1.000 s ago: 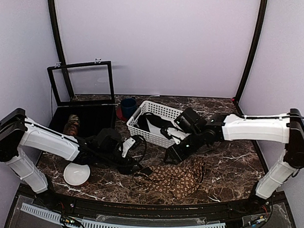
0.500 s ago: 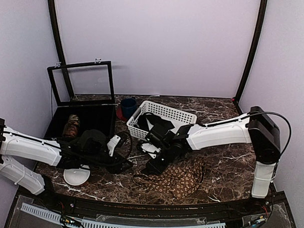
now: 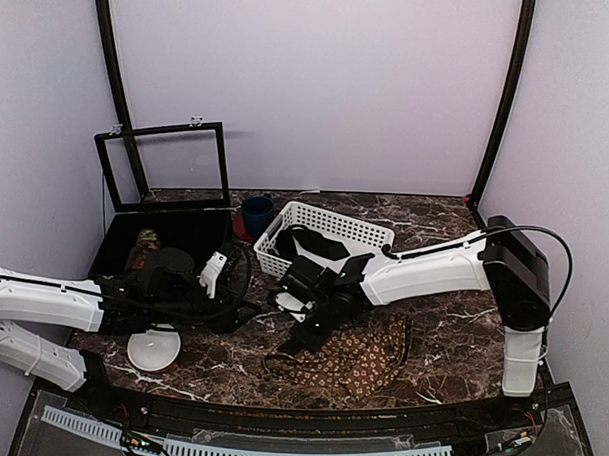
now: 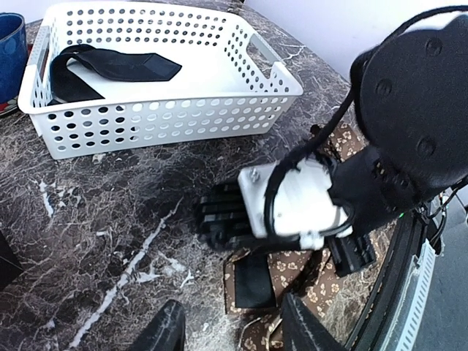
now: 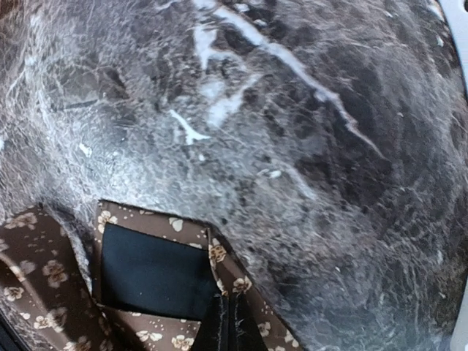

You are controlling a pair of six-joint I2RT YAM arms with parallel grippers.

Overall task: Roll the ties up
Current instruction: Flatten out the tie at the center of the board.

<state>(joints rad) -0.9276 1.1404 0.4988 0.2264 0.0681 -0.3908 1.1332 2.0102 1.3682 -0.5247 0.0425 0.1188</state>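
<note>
A brown tie [image 3: 352, 356] with a tan flower pattern lies crumpled near the table's front edge. Its end, with black lining [image 5: 150, 278], lies flat and face up. My right gripper [image 5: 228, 303] reaches down onto that end [image 4: 256, 281] and is shut on its patterned edge; from above the gripper [image 3: 299, 340] is at the tie's left tip. My left gripper [image 4: 238, 329] hovers just left of it [image 3: 247, 314], open, with nothing between its fingers [image 4: 167, 330]. A rolled tie [image 3: 144, 250] sits as a brown coil in the black box [image 3: 199, 239].
A white basket [image 3: 330, 224] holding a black cloth [image 4: 110, 66] stands behind the tie. A blue cup [image 3: 256, 212] is beside the basket. The box's lid [image 3: 165, 163] stands open. A white bowl [image 3: 152, 349] lies at the front left.
My right gripper moved left and down onto the tie's end and shut there. My left arm drew back to the left, toward the box.
</note>
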